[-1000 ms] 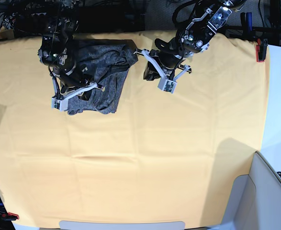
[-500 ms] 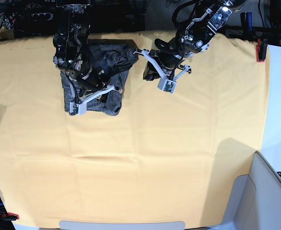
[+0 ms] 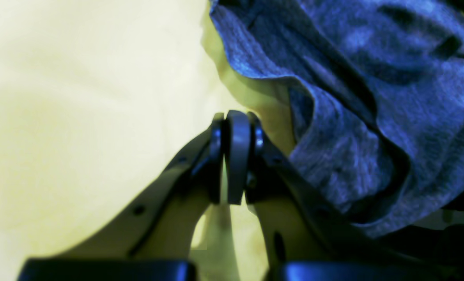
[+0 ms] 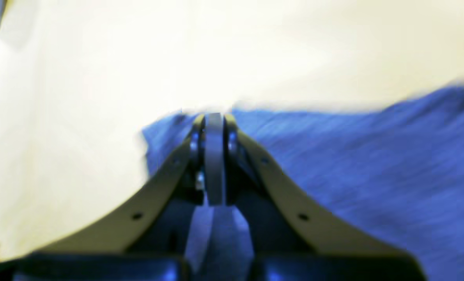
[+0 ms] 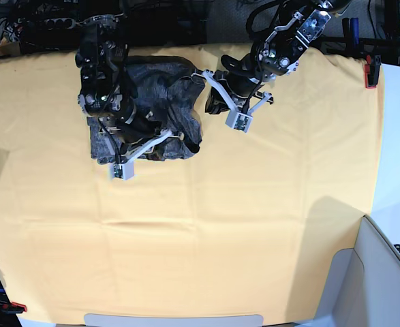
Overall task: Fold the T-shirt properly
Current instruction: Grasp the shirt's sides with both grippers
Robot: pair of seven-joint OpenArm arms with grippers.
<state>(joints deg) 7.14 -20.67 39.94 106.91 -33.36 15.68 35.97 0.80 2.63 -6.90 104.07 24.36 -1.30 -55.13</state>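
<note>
Grey T-shirt [image 5: 160, 109] has spread rightward since earlier.

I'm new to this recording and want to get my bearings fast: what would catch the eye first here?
The dark-grey T-shirt, bunched in a rumpled heap, stands out against the yellow-orange cloth sheet at the upper left of the base view. The right hand hangs shut over the heap's near edge. The left hand is shut too, just beside the shirt's right edge, over the bare sheet.
</note>
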